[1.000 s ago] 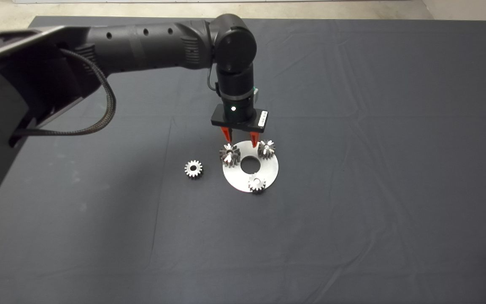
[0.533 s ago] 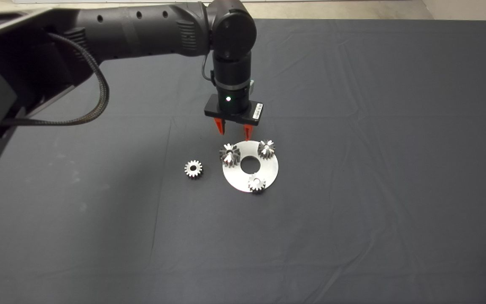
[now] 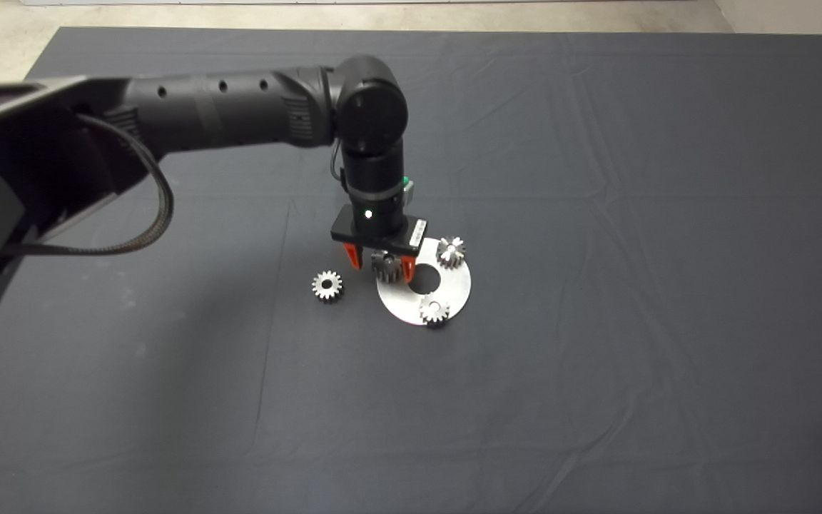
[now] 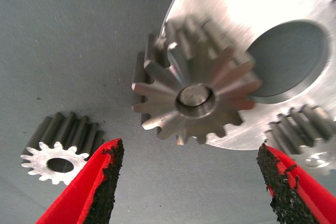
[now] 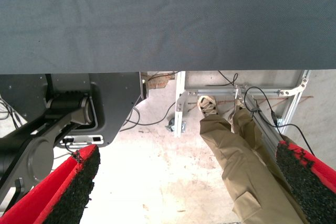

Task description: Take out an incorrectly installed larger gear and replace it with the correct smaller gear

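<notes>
Reaching for the wrong gear, fingers not closed yet.

Near the middle of the dark tabletop (image 3: 596, 214): left black gripper with red fingers (image 3: 378, 261) spread wide on both sides of the thick dark steel larger gear (image 4: 195, 98), which sits on the round shiny metal plate (image 3: 454, 289). Not touching it. Lying flat just beside the plate, toward the left edge: the small bright silver gear (image 3: 327, 285). Probably next: drop lower, squeeze shut, lift straight up. Right gripper (image 5: 184, 187) parked off the tabletop, fingers apart, above a person's leg (image 5: 239, 156).
</notes>
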Tool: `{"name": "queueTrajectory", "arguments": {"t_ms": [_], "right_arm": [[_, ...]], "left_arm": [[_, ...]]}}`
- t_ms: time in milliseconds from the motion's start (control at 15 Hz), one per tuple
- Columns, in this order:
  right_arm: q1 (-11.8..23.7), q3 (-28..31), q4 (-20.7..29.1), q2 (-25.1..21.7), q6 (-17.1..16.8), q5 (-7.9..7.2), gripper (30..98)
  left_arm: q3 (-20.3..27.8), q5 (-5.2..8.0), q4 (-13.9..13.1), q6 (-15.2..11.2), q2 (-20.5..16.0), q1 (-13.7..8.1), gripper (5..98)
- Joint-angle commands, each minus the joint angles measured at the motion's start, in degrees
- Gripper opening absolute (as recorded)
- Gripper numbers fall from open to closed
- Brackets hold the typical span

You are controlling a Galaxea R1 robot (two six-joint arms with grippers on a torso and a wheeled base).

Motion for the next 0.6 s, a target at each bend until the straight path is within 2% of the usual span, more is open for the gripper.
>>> {"name": "queueTrajectory", "arguments": {"t_ms": [0,267,400,533], "right_arm": [[-0.08,0.35,1.31,-0.01,-0.31,-0.17,88.6],[-0.08,0.35,1.34,-0.07,-0.31,-0.08,88.6],[-0.03,0.35,1.78,-0.07,-0.31,-0.08,88.6],[0.01,0.35,1.78,-0.07,-0.31,-0.08,88.6]], "left_arm": [[-0.27,-0.05,1.60,-0.13,-0.02,-0.59,64.3],[-3.64,-0.08,2.62,0.50,1.37,-0.68,64.3],[-4.93,-1.28,2.88,0.57,2.14,-0.68,64.3],[-5.28,-1.99,5.00,0.57,2.59,-0.68,64.3]]}}
